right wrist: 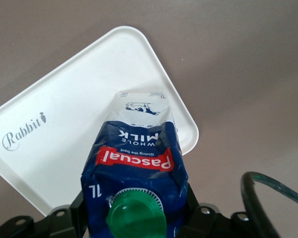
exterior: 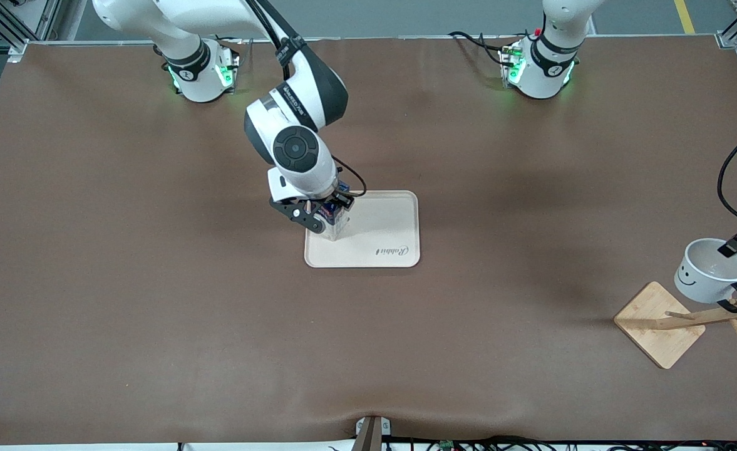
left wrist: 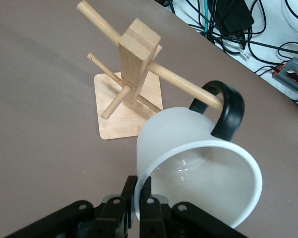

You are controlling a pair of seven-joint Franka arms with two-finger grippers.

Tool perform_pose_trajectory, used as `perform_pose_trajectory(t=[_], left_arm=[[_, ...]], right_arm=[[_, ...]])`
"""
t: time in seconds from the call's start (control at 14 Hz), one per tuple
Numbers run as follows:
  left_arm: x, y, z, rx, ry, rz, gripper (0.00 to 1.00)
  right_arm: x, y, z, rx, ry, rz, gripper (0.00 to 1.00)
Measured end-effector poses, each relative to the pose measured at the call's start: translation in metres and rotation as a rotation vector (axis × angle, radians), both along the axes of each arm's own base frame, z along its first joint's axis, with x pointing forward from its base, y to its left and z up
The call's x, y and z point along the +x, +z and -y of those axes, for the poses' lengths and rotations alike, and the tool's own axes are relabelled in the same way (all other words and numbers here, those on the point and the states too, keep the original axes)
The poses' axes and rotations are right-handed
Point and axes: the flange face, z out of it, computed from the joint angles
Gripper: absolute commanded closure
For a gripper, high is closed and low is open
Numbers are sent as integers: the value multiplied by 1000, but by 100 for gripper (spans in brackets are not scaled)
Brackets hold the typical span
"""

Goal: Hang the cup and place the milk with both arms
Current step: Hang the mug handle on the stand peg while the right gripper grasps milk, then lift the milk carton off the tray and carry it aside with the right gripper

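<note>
On the white tray (exterior: 399,213) at mid-table, the milk carton (exterior: 332,220) stands upright at the corner toward the right arm's end, the right gripper (exterior: 324,213) closing on its blue top. At the left arm's end, the left gripper (left wrist: 139,201) pinches the cup (exterior: 712,270) by its rim, the black handle (left wrist: 227,110) threaded over a peg of the wooden rack (left wrist: 135,69). The cup's placement looks nearly done; releasing remains.

Lighting is even and overhead. Soft shadows lie on the counter (exterior: 155,282) under each arm. Faint glare marks the cup (left wrist: 198,168) interior.
</note>
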Motion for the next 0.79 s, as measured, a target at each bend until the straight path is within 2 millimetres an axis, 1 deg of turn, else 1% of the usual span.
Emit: perform_pose_trajectory(t=[0.21,0.29,0.36,0.43,0.5,0.57,0.64,0.71,0.79], left_arm=[[3,-10,-10,-5,2,8,100],[5,-15,-12,-9,2,11,100],[7,-19,-13,-12,3,13,100],[9,-23,-14,-16,3,15,100],[10,-26,-15,-18,5,18,100],[11,-27,-17,-19,7,23,100],[12,-28,-18,-20,9,27,100],[12,-29,-19,-21,10,30,91],[13,-30,-20,-22,11,31,56]], right_arm=[[3,4,2,1,-3,4,100],[5,11,2,-1,-4,1,100],[8,22,4,-7,-3,-12,100],[14,40,10,-13,3,-29,100],[21,63,21,-13,25,-49,100],[30,86,38,-8,63,-71,100],[39,105,59,3,101,-88,100],[50,120,85,20,136,-96,100],[63,129,115,40,169,-100,100]])
